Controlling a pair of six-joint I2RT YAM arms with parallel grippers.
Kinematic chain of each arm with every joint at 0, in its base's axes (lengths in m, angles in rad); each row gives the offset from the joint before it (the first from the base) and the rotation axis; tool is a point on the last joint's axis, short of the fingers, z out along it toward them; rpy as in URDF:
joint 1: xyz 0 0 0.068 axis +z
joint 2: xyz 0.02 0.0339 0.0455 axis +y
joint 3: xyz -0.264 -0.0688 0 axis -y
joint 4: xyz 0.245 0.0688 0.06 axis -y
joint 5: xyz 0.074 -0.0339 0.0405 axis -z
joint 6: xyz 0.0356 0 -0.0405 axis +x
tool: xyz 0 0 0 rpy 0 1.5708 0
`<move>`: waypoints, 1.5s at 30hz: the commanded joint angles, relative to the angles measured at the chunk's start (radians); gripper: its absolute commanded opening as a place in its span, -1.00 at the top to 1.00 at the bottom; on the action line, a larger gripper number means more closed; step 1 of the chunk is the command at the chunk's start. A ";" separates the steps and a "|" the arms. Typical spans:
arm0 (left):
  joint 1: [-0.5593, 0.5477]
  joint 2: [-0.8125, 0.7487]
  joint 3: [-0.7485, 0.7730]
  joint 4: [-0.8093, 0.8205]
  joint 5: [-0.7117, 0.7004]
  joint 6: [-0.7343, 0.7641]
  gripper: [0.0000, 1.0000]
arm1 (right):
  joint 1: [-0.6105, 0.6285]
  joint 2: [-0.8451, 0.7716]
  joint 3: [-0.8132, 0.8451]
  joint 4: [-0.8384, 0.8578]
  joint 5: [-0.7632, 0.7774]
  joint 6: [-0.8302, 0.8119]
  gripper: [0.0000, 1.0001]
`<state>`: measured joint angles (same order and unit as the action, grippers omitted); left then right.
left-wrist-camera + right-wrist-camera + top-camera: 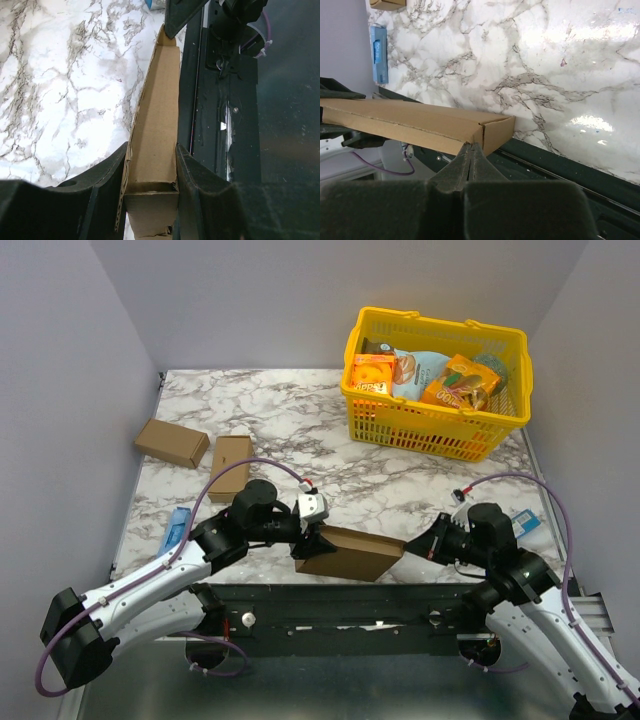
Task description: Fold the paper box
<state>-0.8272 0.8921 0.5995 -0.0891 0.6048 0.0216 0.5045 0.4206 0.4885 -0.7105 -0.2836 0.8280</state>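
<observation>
The paper box (345, 553) is a slim, plain brown cardboard box at the table's near edge, between the two arms. My left gripper (308, 537) holds its left end. In the left wrist view both fingers press the sides of the box (155, 125), with the gripper (151, 150) shut on it. My right gripper (408, 543) is at the box's right end. In the right wrist view its jaws are shut together (471, 146), tips touching the lower corner of the box (420, 125), nothing visibly pinched between them.
A yellow basket (437, 430) of packaged goods stands at the back right. Two smaller cardboard boxes (171, 443) (230, 467) lie at the left. A blue packet (177, 529) lies by the left edge, another (524, 522) by the right. The dark metal frame (340, 605) runs below the box.
</observation>
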 commanded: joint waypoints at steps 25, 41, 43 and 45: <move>0.023 0.010 -0.007 0.017 -0.231 0.024 0.89 | 0.012 0.038 -0.128 -0.237 0.032 -0.029 0.99; 0.022 0.028 0.000 0.008 -0.240 0.024 0.90 | 0.035 0.049 -0.102 -0.253 0.047 -0.033 0.99; 0.022 0.022 -0.003 0.005 -0.205 0.034 0.90 | 0.035 0.063 -0.035 -0.267 0.075 -0.053 0.94; 0.023 0.019 -0.003 0.002 -0.175 0.040 0.89 | 0.035 0.098 0.013 -0.277 0.122 -0.066 0.80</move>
<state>-0.8272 0.9043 0.6029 -0.0681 0.5659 -0.0196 0.5224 0.4484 0.4755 -0.6662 -0.2405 0.8299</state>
